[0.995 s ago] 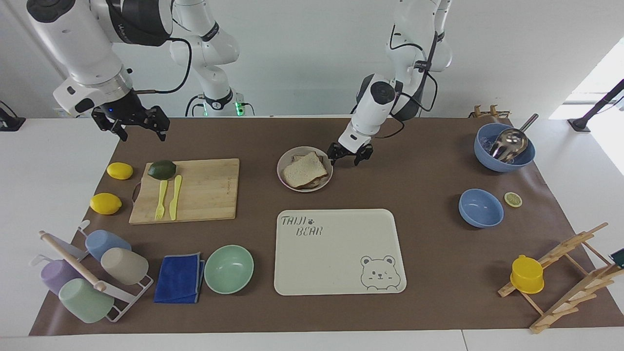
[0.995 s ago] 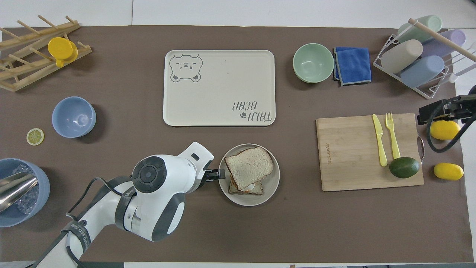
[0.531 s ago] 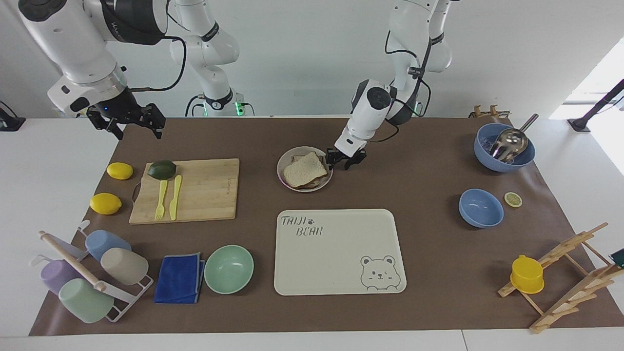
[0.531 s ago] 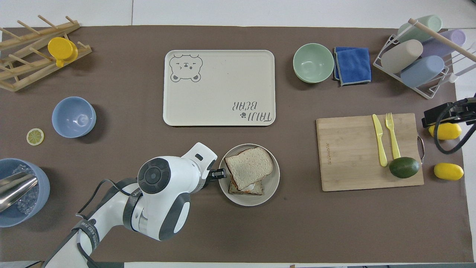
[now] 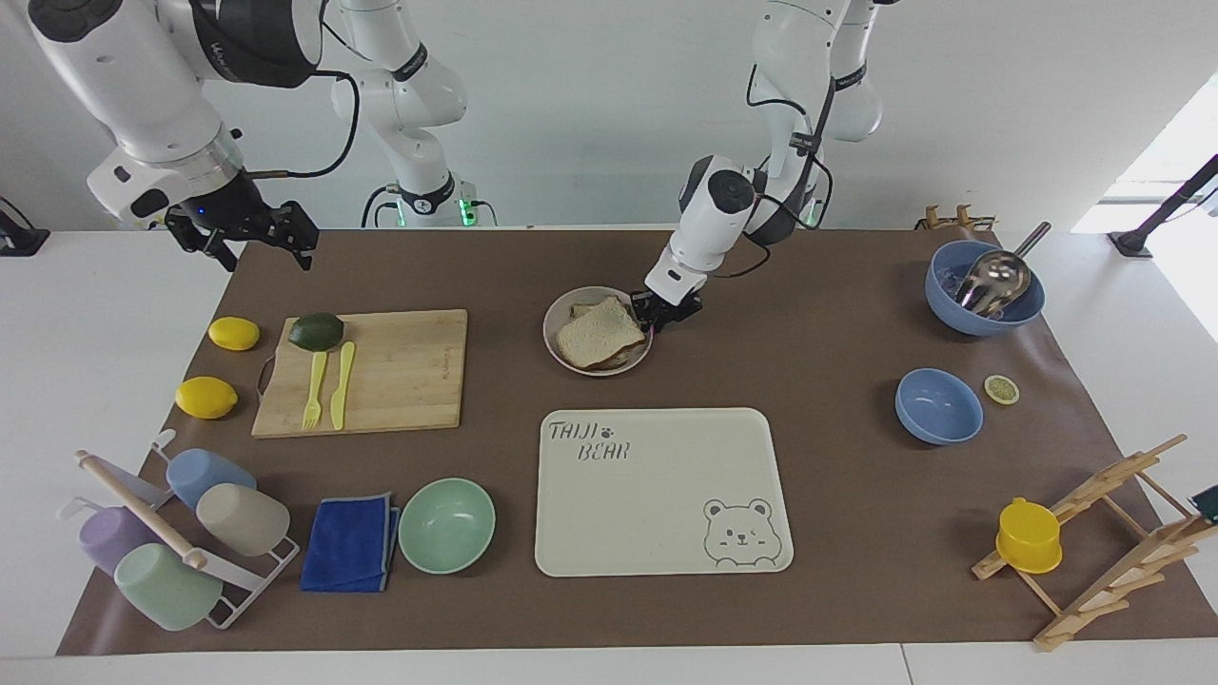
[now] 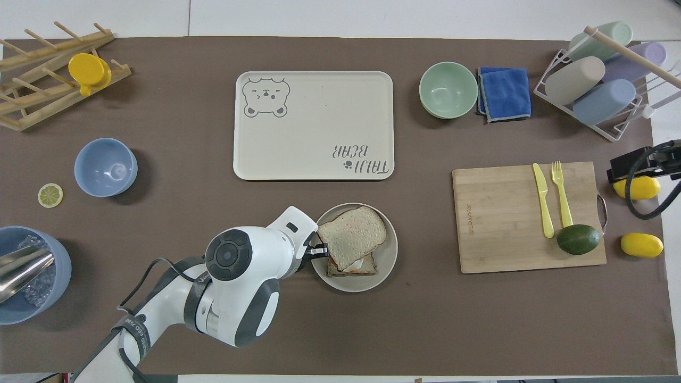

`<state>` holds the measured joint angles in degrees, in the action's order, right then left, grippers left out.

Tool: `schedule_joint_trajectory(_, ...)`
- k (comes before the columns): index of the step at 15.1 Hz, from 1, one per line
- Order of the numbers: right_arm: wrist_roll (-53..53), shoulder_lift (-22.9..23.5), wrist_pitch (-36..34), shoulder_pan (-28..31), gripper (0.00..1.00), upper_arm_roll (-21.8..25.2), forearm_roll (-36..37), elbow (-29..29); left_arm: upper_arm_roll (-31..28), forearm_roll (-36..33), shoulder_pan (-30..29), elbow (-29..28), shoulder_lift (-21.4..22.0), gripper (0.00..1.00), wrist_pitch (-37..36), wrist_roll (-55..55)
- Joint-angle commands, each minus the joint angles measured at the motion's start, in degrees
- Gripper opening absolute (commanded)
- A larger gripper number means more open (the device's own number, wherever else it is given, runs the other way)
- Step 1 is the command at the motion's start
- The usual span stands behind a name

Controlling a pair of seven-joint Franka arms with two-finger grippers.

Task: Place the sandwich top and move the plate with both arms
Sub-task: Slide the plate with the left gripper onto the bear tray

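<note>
The sandwich top (image 5: 599, 331) (image 6: 352, 235) lies askew on the slice with fried egg (image 6: 351, 264), both on the small round plate (image 5: 609, 369) (image 6: 383, 260) near the robots' edge of the mat. My left gripper (image 5: 658, 314) (image 6: 319, 250) is low at the plate's rim, on the side toward the left arm's end, touching or nearly touching it. My right gripper (image 5: 255, 245) (image 6: 636, 164) hangs open and empty in the air over the mat's edge by the lemons; that arm waits.
The bear tray (image 5: 666, 533) lies farther from the robots than the plate. A cutting board (image 5: 400, 371) with avocado, fork and knife, two lemons (image 5: 233, 333), a mint bowl (image 5: 447, 525), blue cloth, cup rack, blue bowls (image 5: 938, 406) and wooden rack stand around.
My left gripper has moved a little farther in at the plate's rim, and the plate has shifted slightly. My right gripper has drifted a little toward the table's edge.
</note>
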<state>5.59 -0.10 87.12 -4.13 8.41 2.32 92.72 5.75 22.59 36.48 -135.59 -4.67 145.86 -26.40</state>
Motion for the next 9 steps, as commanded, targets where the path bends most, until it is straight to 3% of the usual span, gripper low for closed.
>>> schedule_joint_trajectory(1,1.27,-0.95,-1.16,1.14,1.00,-0.85,-1.71,0.27,-0.83,1.14,1.49,-0.29,-0.42,0.00,1.01,0.12)
schedule_joint_trajectory(9,1.26,-0.95,-1.16,1.23,1.00,-0.77,-1.71,0.36,-0.92,1.23,-0.43,2.07,0.01,0.00,-1.79,0.38)
